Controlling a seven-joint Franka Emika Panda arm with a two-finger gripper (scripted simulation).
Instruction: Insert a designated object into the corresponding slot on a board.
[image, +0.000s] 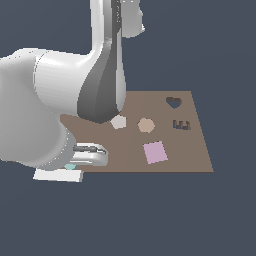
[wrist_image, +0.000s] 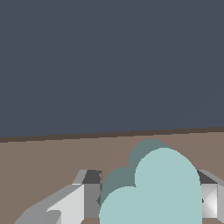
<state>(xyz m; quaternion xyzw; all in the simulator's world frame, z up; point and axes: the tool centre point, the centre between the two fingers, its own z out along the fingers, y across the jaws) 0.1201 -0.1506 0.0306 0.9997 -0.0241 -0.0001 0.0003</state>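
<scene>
between the jaws sits the teal heart (wrist_image: 153, 192), one finger (wrist_image: 81, 199) close on each flat side, though contact is unclear. it looks rigid, light and smooth; those sides suit gripping. its slot (image: 173, 103) lies well apart, across the board (image: 190, 155).

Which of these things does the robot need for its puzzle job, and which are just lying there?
Needed:
teal heart, between the gripper jaws
heart slot
board

Just lying there:
pink square
tan hexagon
grey pentagon
E slot
</scene>
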